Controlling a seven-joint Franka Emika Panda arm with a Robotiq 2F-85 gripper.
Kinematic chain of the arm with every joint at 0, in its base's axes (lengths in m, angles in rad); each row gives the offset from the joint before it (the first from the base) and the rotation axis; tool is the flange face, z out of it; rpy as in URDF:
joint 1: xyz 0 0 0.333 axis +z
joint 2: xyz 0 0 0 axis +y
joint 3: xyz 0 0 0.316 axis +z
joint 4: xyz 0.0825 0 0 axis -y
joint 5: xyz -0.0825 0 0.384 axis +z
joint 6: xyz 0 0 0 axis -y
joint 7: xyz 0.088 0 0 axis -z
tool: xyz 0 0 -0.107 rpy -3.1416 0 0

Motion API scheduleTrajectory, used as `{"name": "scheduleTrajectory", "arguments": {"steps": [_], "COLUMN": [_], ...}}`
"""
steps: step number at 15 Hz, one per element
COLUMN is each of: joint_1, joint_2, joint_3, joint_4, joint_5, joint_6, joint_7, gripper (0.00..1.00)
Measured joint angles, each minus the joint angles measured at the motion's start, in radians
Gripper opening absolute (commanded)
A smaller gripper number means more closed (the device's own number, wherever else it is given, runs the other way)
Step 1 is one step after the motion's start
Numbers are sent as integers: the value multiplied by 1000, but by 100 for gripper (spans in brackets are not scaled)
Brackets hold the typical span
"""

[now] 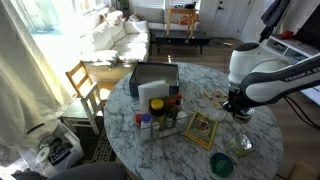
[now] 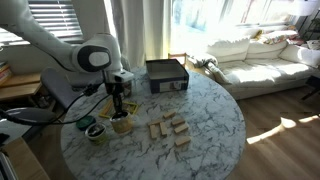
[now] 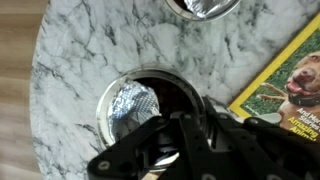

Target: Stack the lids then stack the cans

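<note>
Claw (image 3: 178, 122) closed on can's rim; off-centre descent could clip other can's rim, skid it across tabletop (image 3: 70, 55).

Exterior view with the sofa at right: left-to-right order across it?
green lid → gripper → black box → sofa. The small jars are left out because they sit in the same span as the green lid and gripper.

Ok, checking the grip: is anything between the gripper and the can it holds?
Nothing visible: in the wrist view the gripper holds the can by its rim, and the dog picture lies off to one side.
</note>
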Motion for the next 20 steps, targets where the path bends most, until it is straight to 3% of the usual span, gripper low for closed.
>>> {"name": "scheduleTrajectory", "arguments": {"steps": [5, 9, 13, 20], "joint_1": [1, 1, 1, -13], "joint_2": [-123, -190, -214, -225], "joint_3": [57, 92, 115, 122], "joint_4": [-34, -98, -165, -245], "joint_5": [41, 111, 175, 265], "joint_6": [-146, -181, -158, -12], "joint_7": [0, -5, -29, -55], "gripper": [3, 3, 3, 3]}}
